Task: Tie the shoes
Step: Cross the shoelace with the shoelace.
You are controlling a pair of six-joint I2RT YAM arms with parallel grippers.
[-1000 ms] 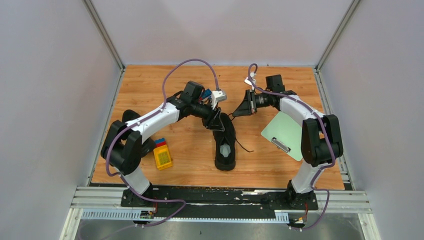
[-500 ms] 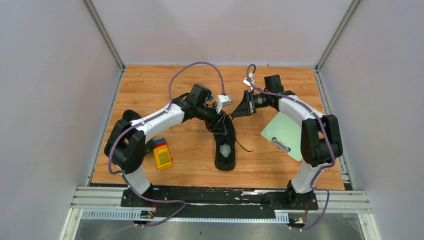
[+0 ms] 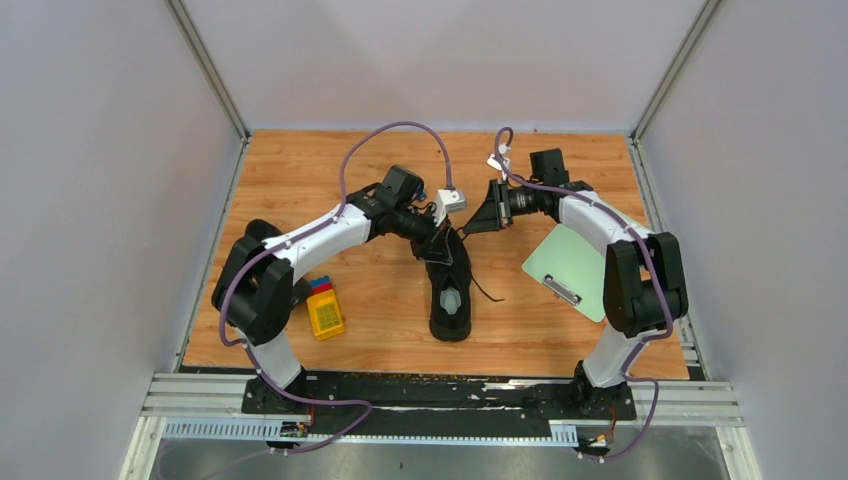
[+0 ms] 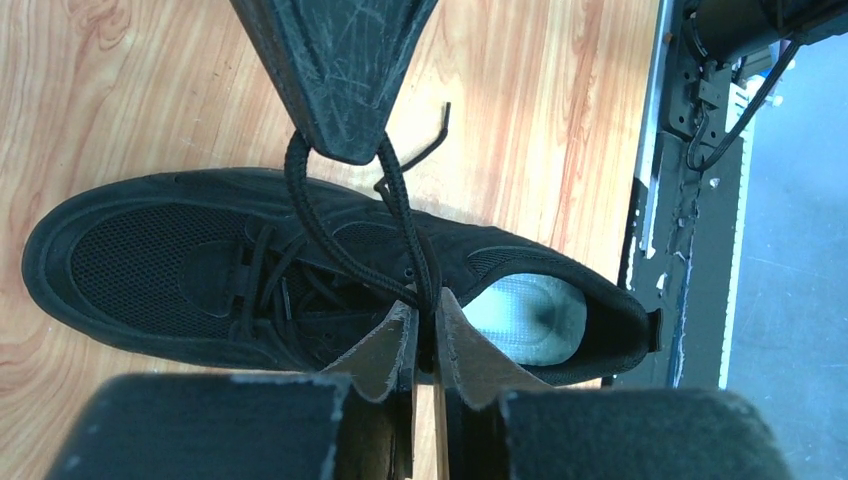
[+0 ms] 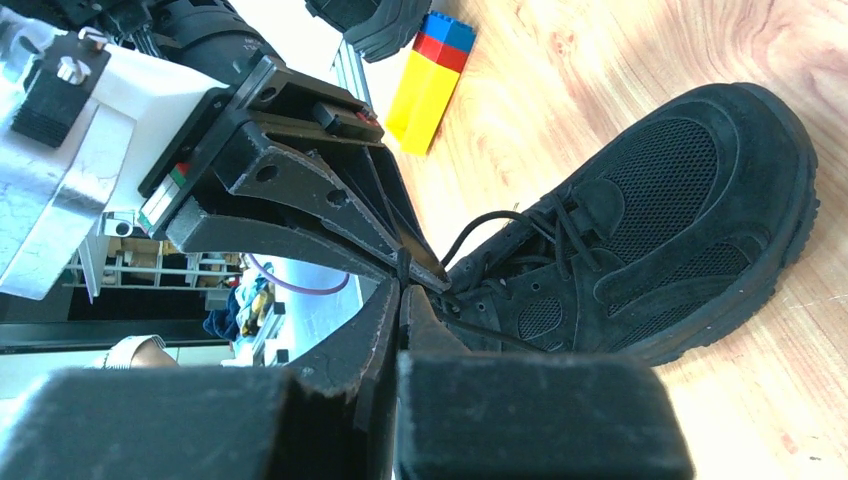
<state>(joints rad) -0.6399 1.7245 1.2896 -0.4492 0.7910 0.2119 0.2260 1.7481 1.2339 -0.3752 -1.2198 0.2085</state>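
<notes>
I note the shoe [image 3: 450, 290] mid-table, toe pointing far, left gripper [image 4: 425, 308] pinching its lace [image 4: 399, 205] above the tongue, right gripper [image 5: 401, 292] clamped tight on the same lace just beside it.

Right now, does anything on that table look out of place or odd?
The pair is split: one shoe lies mid-table, its lace pinched by the left hand and right hand; the other shoe is off left, partly under the left arm. A yellow toy block and green clipboard seem unrelated.
</notes>
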